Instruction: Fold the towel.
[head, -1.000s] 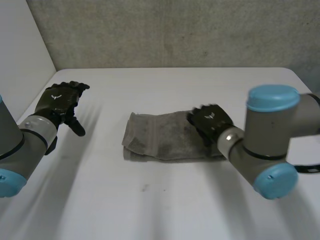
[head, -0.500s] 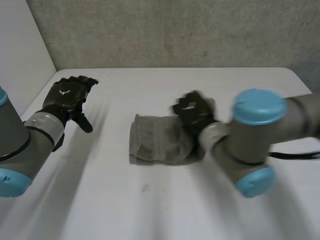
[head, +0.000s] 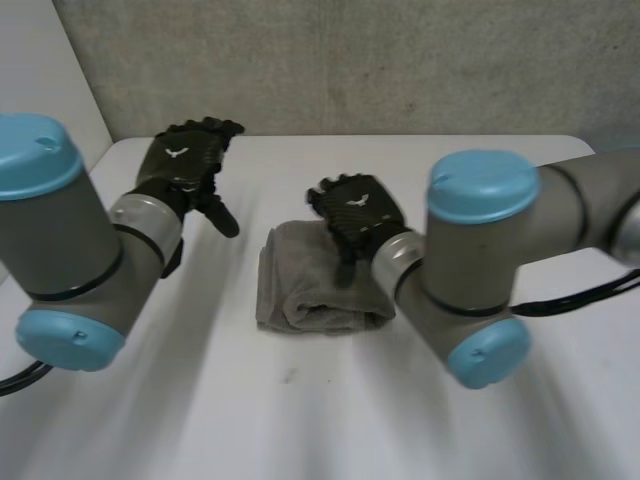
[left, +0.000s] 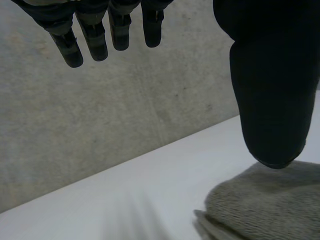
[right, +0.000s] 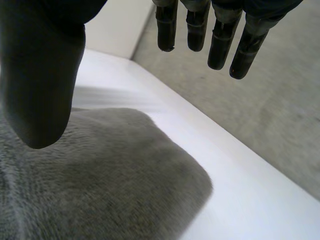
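Over the far edge of the towel (head: 312, 290), the right hand (head: 355, 212) hangs released, fingers straight, thumb spread, gripping nothing. My worry is that a low sweep from here could snag the loose top layer and pull the fold open, since nothing pins the bundle. Its arm reaches in from the right, wrist angled down. Well apart, the left hand (head: 185, 165) is raised, relaxed and empty. The towel lies bunched mid-desk (head: 300, 420).
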